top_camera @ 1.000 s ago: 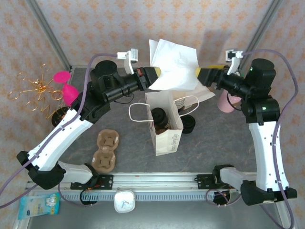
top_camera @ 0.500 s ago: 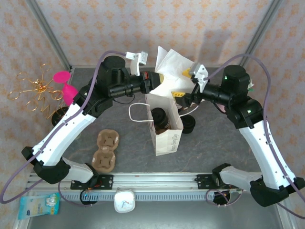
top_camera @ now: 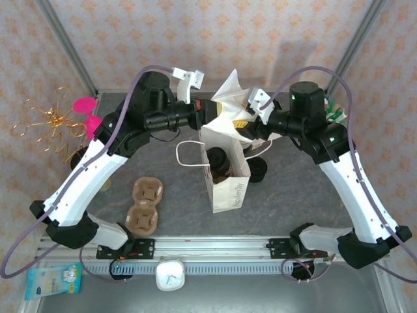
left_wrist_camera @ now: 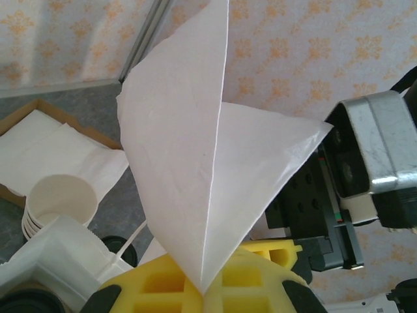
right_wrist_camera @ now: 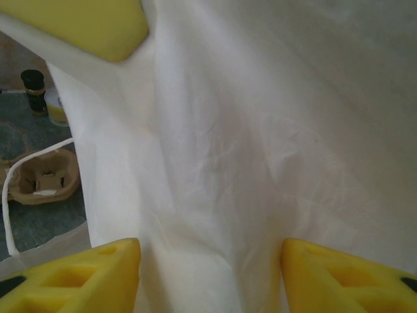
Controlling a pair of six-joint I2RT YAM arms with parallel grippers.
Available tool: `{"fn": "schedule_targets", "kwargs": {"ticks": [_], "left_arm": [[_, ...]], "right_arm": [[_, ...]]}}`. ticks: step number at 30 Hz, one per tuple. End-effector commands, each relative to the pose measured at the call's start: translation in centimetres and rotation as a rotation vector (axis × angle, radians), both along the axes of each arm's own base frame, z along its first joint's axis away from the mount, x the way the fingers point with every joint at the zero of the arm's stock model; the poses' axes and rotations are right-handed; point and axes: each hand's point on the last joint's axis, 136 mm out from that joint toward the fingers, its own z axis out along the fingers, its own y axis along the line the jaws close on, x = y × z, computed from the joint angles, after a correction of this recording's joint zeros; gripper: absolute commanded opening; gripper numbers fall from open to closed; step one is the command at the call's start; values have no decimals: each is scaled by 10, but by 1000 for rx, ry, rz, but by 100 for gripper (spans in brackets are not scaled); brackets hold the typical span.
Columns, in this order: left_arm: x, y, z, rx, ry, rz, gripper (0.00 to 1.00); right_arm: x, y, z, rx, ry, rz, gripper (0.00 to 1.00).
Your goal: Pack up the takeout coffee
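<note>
While the left gripper (left_wrist_camera: 202, 287) has its jaws closed fully on the lower corner of a white paper napkin (left_wrist_camera: 195, 163), the sheet stands up in a folded peak. In the overhead view it sits at upper centre, just above the far rim of the white paper bag (top_camera: 228, 189).

Right gripper (right_wrist_camera: 210, 274): yellow fingers (right_wrist_camera: 71, 274) stand apart on either side of the hanging napkin. The paper drapes through the gap but is not pinched, so the pincer is partly open and holds nothing.

Judgement on the hold: the napkin is kept high and taut, probably so the second pincer can take it or gather it narrow enough for the bag mouth.

Containers:
- Bag stands upright at centre frame, mouth open, with its handle loop (top_camera: 186, 153) flopped to the left.
- Takeout coffee (top_camera: 217, 160) is already inside, its black lid visible toward the near end of the opening.
- A black round item (top_camera: 258, 171) sits on the table just right of the bag; what it is cannot be told.
- Pulp cup carrier (top_camera: 144, 205), lower left of the bag, has both wells unoccupied.
- Stack of lidless cups (left_wrist_camera: 58, 199) sits at lower left of the left wrist view, beside a wooden tray (left_wrist_camera: 78, 124) of flat napkins.

Progress: coffee is bagged; the napkin seems the remaining item.
</note>
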Motion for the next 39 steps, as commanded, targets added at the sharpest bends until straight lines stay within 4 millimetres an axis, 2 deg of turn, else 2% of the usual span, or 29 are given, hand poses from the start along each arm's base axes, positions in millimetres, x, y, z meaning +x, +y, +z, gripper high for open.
{"fn": "schedule_targets", "kwargs": {"ticks": [1, 6, 8, 12, 13, 18, 21, 24, 25, 27, 32, 34, 36, 39], "left_arm": [[1, 3, -1, 36, -5, -3, 0], [0, 1, 0, 28, -4, -14, 0], [-1, 2, 0, 27, -3, -14, 0], [-3, 0, 0, 17, 10, -29, 0], [-4, 0, 1, 15, 11, -31, 0], [-7, 2, 0, 19, 20, -32, 0], [-5, 5, -1, 35, 14, -12, 16], [0, 15, 4, 72, -18, 40, 44], [4, 19, 2, 98, -25, 64, 49], [8, 20, -1, 135, -30, 75, 51], [15, 14, -5, 180, -36, 52, 52], [8, 7, -3, 165, -51, -4, 58], [10, 11, -1, 183, -75, 11, 63], [4, 7, -3, 201, -95, -35, 72]], "right_arm": [[-16, 4, 14, 33, -3, 55, 51], [-10, -1, 6, 12, 25, 5, 26], [-11, -1, 6, 12, 18, 8, 19], [-6, 1, -1, 16, 6, 0, 16], [-12, -3, 6, 30, -18, -3, 12], [-12, -4, 6, 30, -3, -8, 0], [-13, -4, 3, 33, 22, -14, 0], [-16, -3, 5, 46, 54, -6, 0], [-17, -2, 6, 51, 64, -3, 0], [-22, -2, 9, 58, 75, 10, 0], [-18, 2, 2, 33, 121, 12, 0], [-18, 2, 1, 25, 134, 14, 0], [-20, 4, 2, 30, 135, 30, 0], [-21, 6, 2, 34, 144, 44, 0]]}}
